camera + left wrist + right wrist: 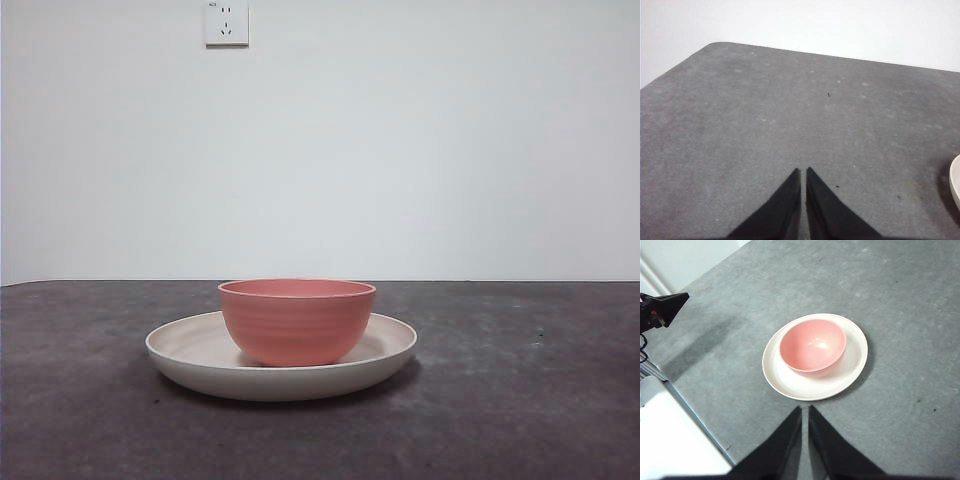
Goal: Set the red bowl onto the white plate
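a plain white wall (420, 150) with a white socket (226, 22) high up stands behind a dark grey, mottled table (520, 400) with a rounded corner, lit softly and evenly, and a pale floor (670, 450) shows past the table's edge.

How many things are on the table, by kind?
Bowls: 1, the red bowl, sitting in the plate.
Plates: 1, the white plate.
Total: 2.
Neither tool, left or right, holds anything; both are shut and away from the dishes.
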Controlling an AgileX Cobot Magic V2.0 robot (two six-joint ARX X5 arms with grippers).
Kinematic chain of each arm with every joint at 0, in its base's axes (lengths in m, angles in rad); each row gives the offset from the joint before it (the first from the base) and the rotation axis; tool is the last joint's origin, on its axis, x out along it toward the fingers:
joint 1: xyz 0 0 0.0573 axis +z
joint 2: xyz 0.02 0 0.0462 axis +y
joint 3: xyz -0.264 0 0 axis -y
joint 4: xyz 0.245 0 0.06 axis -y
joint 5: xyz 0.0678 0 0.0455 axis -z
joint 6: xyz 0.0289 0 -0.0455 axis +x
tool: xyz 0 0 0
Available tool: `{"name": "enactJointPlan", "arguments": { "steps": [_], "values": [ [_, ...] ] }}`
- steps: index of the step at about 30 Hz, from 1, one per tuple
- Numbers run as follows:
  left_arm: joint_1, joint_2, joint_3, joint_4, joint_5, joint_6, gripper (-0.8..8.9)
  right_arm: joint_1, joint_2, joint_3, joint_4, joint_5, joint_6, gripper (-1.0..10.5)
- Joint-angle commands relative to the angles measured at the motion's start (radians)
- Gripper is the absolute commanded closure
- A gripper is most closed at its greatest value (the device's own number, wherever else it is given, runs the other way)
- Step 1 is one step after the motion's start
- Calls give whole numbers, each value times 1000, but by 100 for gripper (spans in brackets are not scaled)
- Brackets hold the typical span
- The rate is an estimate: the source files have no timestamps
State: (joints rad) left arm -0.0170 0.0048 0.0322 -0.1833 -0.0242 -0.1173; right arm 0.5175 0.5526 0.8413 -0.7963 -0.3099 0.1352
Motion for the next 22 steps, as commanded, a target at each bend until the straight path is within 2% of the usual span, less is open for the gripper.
{"name": "enactJointPlan", "arguments": {
  "steps": [1,6,9,13,15,18,22],
  "values": [
    [1,-2,-20,-6,-3,12,794,-24,-20,0,6,-2,-27,929],
    [1,-2,-20,-6,-3,12,794,-165,-122,-101,76,-3,-90,929],
    [1,-2,-20,-6,-3,12,794,-268,-231,-268,235,20,-120,929],
    [1,-2,-20,-6,-3,12,794,-377,-370,-493,419,80,-124,929],
    [1,-2,-20,-6,-3,12,794,-414,-422,-581,494,96,-124,929],
    [1,-2,-20,-6,-3,12,794,-451,-475,-689,577,173,-121,929],
    [1,-2,-20,-6,-3,12,794,-474,-512,-774,628,222,-121,929]
  ]
}}
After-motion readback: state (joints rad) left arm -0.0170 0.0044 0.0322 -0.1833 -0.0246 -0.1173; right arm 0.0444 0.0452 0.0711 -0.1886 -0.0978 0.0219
